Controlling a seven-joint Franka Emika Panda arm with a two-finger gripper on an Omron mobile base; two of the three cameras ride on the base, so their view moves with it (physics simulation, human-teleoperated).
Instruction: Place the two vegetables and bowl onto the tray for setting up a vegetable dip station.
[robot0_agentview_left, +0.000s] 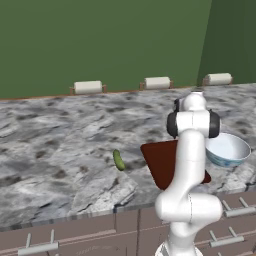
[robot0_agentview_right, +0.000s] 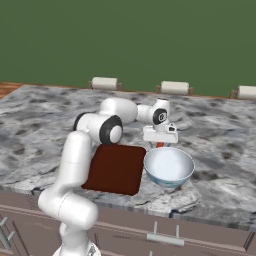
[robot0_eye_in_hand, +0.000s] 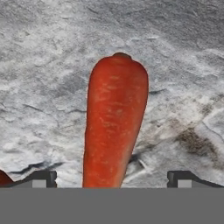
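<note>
A long orange-red vegetable (robot0_eye_in_hand: 114, 122) lies on the grey marbled counter, directly under my gripper (robot0_eye_in_hand: 113, 180). Its body runs up between the two dark fingertips (robot0_eye_in_hand: 43, 178), which stand wide apart, open and not touching it. From the right base, the gripper (robot0_agentview_right: 160, 141) hangs low just behind the bowl (robot0_agentview_right: 169, 166), with a sliver of the red vegetable (robot0_agentview_right: 160, 145) below it. The pale bluish bowl (robot0_agentview_left: 227, 149) sits right of the dark reddish-brown tray (robot0_agentview_left: 159, 161), touching its edge. The tray (robot0_agentview_right: 116, 169) is bare. A small green cucumber (robot0_agentview_left: 119, 160) lies left of the tray.
Three white rolls on brackets line the back of the counter (robot0_agentview_left: 88, 87) (robot0_agentview_left: 157, 82) (robot0_agentview_left: 218, 78) below a green wall. The counter's front edge (robot0_agentview_left: 75, 212) runs above brown drawers with handles. My own arm (robot0_agentview_left: 189, 165) blocks part of the tray.
</note>
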